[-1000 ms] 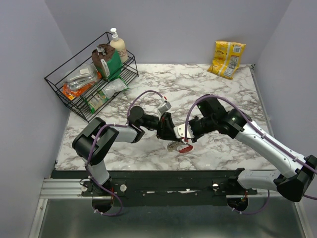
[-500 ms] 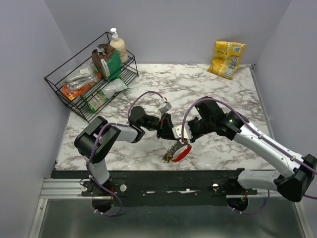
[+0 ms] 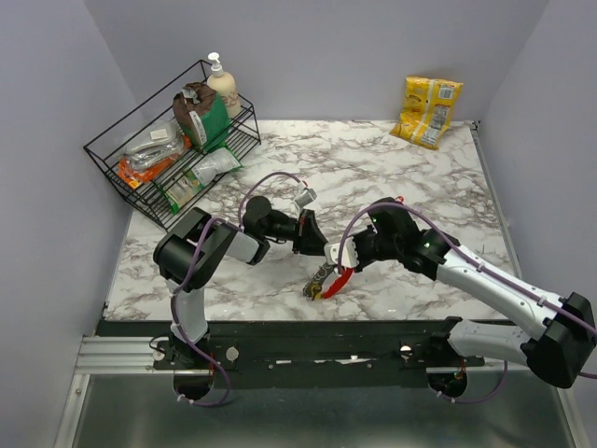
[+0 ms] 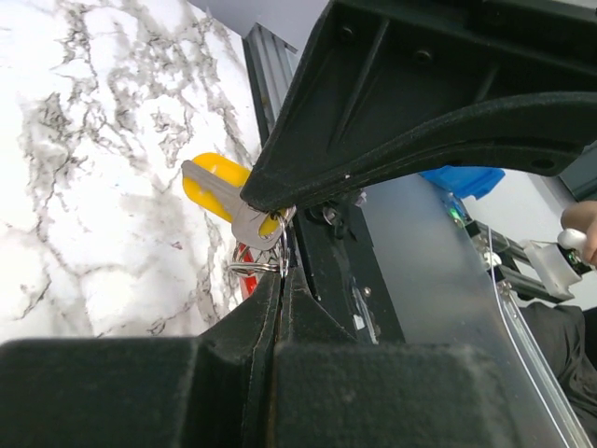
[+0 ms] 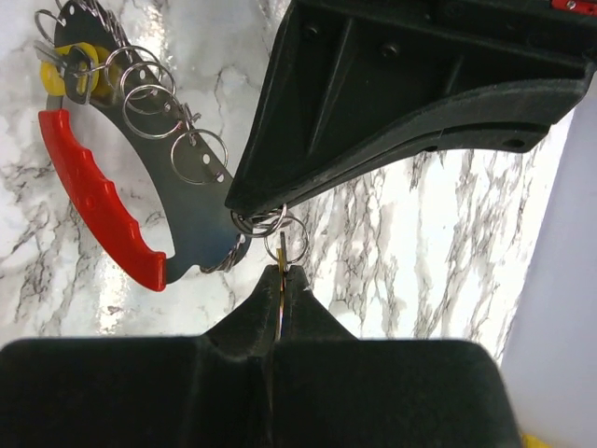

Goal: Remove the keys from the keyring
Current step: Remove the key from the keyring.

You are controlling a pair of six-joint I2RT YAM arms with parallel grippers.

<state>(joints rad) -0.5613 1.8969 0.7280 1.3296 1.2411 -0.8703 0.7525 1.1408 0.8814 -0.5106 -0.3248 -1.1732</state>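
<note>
Shiny metal keyring point(image 5: 191, 210), perhaps plastic-headed keys point(image 4: 216, 179)

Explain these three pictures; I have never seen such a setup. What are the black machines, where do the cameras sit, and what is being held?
The left arm and the right arm are robot arms bolted to the near edge of a marble table. One picture looks down from above and behind them; the other two come from a camera on each wrist, looking along its claw. At the back are a wire rack of packets and a yellow snack bag. Between the arms is the keyring, a curved grey plate with a red grip and many small rings, with the keys bunched at one end. The right claw is shut on one small ring; the left claw looks shut on another.
</note>
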